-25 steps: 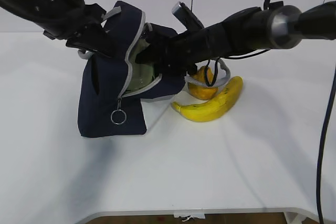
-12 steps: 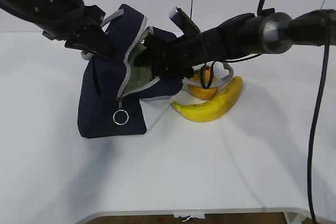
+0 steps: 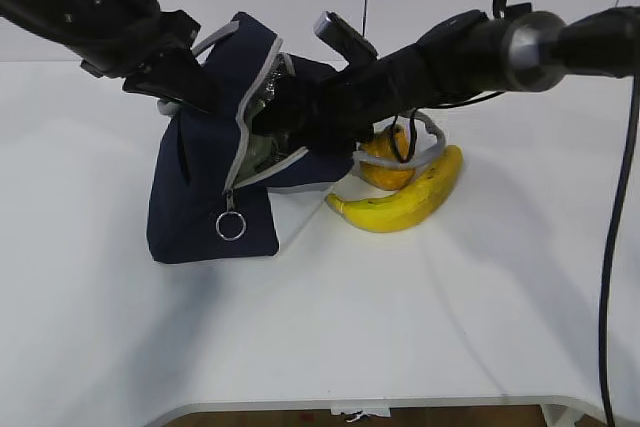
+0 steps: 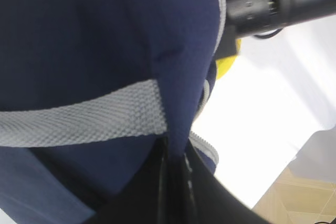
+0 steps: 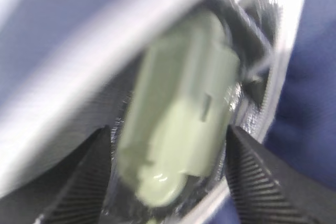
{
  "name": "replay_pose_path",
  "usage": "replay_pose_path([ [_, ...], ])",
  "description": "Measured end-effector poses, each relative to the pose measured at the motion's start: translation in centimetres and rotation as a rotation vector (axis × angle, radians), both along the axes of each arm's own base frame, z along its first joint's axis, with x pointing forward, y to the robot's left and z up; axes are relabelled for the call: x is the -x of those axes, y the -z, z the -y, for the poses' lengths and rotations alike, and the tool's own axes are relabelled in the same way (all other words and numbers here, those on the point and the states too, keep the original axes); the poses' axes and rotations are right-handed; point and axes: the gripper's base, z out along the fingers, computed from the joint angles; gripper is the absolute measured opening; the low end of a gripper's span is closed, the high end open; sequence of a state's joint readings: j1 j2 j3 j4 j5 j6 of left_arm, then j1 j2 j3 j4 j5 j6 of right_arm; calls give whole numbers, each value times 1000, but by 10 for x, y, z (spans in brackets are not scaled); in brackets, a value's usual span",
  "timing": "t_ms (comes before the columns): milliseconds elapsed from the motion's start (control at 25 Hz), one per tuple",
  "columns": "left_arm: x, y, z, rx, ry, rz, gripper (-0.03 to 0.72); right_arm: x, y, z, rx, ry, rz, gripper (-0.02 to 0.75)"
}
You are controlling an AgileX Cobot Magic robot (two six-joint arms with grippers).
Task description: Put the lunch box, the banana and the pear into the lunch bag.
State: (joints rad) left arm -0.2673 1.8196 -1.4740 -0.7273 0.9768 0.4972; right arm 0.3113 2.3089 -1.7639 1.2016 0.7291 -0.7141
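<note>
Sage-green plastic fills the middle of the right wrist view: the box point(image 5: 181, 108), blurred, sits between the right tool's point(image 5: 168, 145) two ribbed black fingers point(image 5: 84, 177), inside the bag's silver lining. Those fingers have opened and already let the box go. In the exterior view, the pale green that showed in the bag's mouth a second ago is now mostly hidden, and the right arm reaches deeper into the opening at centre frame, so the box has gone further in. That probably means the first item is nearly placed.

At the bottom of the left wrist view, the left tool point(image 4: 176, 169) is clenched on the navy fabric of the bag point(image 3: 210, 187) just below a grey handle strap point(image 4: 84, 119), holding the mouth open; in the upper left of the exterior view it has stayed there while the flap sank slightly.

Right of the bag on the white desk point(image 3: 400, 327), the banana point(image 3: 400, 202) and pear point(image 3: 385, 167) lie touching, unmoved, both yet to be packed.
</note>
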Motion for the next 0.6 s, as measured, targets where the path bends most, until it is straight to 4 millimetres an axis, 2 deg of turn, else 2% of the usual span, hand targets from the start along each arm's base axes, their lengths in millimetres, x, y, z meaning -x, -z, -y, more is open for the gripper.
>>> replay_pose_path([
  [320,0,0,0,0,2,-2,-6,13,-60,7,85,-59,141,522],
  [600,1,0,0,-3,7,-7,-6,29,-92,21,242,-77,140,524],
])
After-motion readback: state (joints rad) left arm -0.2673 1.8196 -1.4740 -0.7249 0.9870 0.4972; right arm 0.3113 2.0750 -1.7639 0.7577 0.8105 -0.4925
